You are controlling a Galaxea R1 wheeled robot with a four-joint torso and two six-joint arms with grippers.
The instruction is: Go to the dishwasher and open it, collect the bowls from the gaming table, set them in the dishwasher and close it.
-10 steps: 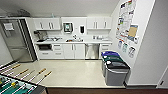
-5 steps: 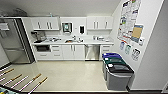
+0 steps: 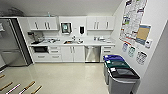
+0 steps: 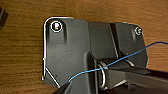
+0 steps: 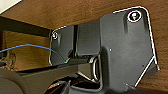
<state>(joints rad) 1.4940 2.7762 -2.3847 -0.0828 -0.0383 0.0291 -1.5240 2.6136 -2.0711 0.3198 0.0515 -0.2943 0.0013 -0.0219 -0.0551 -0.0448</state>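
The dishwasher (image 3: 92, 53) has a brushed steel front and is shut. It sits under the white counter (image 3: 75, 44), right of the sink, across the pale floor from me. The bowls are out of view and the gaming table is only partly in view. In the left wrist view the robot's dark plate (image 4: 67, 52) hangs over a brown wood-grain surface (image 4: 22, 50), with a thin blue cable crossing it. The right wrist view shows the same kind of plate (image 5: 120, 47) over brown wood grain (image 5: 50, 12).
Three lidded bins (image 3: 120, 72) stand along the right wall, under posters. A steel fridge (image 3: 11, 42) stands at the left. Rods with wooden handles (image 3: 27, 87) poke in at the lower left. Open floor (image 3: 70, 75) lies between me and the cabinets.
The whole head picture has shifted a little, so the camera has moved: the kitchen counter looks slightly nearer, and less of the rods at the lower left shows.
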